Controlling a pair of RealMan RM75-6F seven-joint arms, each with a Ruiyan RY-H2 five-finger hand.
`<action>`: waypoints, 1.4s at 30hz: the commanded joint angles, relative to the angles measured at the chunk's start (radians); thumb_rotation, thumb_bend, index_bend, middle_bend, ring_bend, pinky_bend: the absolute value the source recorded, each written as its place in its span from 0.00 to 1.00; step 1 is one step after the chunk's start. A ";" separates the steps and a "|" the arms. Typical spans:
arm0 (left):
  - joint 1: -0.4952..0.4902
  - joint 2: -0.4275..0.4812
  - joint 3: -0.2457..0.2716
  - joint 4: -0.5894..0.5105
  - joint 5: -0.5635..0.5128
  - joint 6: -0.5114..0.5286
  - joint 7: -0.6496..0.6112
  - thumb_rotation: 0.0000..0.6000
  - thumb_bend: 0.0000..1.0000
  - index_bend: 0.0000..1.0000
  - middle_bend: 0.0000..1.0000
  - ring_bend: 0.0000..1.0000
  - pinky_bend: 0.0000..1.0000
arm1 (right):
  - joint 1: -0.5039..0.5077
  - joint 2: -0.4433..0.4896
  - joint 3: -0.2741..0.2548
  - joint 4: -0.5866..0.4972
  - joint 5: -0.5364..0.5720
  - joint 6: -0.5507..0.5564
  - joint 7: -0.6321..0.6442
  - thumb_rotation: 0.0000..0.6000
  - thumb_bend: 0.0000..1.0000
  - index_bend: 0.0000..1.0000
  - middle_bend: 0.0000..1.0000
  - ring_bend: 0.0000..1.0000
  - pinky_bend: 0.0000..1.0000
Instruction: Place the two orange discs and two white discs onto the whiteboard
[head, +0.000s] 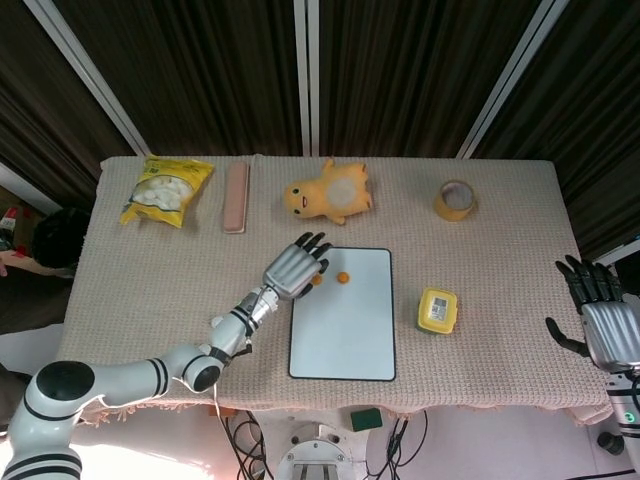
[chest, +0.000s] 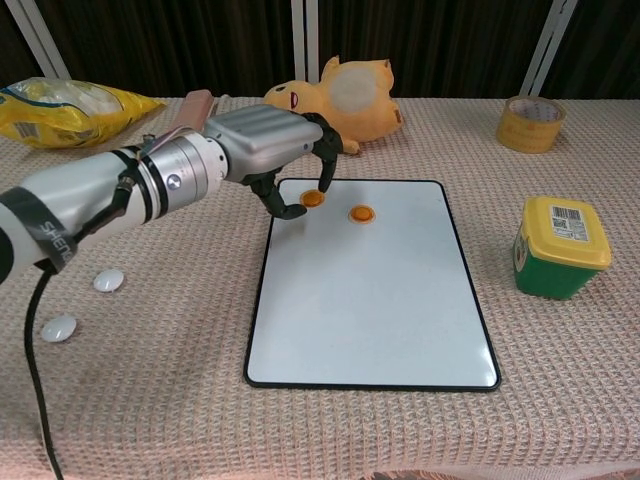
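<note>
- Left hand (chest: 285, 160) pinches an orange disc (chest: 312, 199) over the whiteboard (chest: 370, 300) top-left corner; second orange disc (chest: 361, 213) lies just beside it
- Lower flat, then release; avoid nudging its neighbour
- Right hand (head: 600, 320) idle, fingers apart
- White discs (chest: 108, 280) wait left of the whiteboard

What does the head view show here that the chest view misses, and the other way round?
Only the head view shows the right hand, hanging open off the table's right edge, holding nothing. Only the chest view shows the two white discs lying on the cloth left of the whiteboard. Both show the left hand holding an orange disc over the whiteboard's upper left corner, the other orange disc already on the board, the yellow plush, tape roll, snack bag and yellow-lidded tub.
</note>
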 joint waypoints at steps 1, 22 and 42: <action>-0.042 -0.064 -0.008 0.080 -0.013 -0.035 -0.037 1.00 0.32 0.49 0.15 0.01 0.12 | -0.001 0.000 0.001 0.005 0.002 0.001 0.007 1.00 0.33 0.00 0.00 0.00 0.00; -0.112 -0.163 -0.006 0.272 -0.007 -0.033 -0.048 1.00 0.32 0.49 0.15 0.01 0.12 | -0.002 -0.005 0.005 0.024 0.010 -0.003 0.027 1.00 0.33 0.00 0.00 0.00 0.00; -0.110 -0.157 0.013 0.265 -0.031 -0.043 -0.001 1.00 0.31 0.49 0.15 0.01 0.11 | -0.005 -0.009 0.004 0.034 0.011 -0.004 0.035 1.00 0.33 0.00 0.00 0.00 0.00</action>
